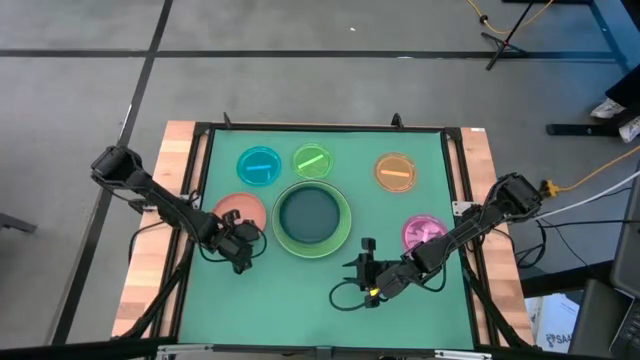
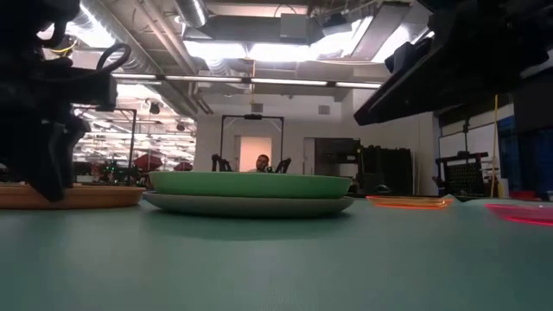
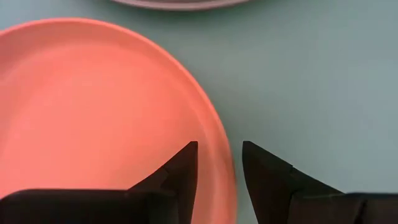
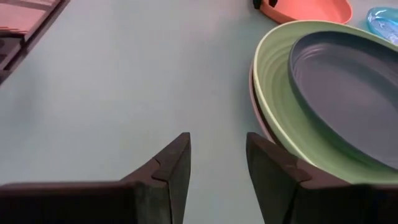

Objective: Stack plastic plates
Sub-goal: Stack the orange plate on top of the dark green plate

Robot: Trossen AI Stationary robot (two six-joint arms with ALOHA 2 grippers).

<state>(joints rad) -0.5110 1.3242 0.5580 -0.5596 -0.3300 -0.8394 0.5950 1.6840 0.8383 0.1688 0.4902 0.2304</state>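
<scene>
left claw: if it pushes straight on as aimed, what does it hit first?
Probably the salmon plate: the left claw is open, fingers straddling that plate's rim. Depth is unclear.

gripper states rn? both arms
Left tool: open, fingers straddling the salmon plate rim, not clamped.
Right tool: open, empty, over bare mat beside the light green plate.

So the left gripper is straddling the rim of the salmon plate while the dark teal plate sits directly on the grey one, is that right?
Not quite: the dark teal plate sits in the light green plate, as the high view shows. The left gripper does straddle the salmon plate's rim.
</scene>
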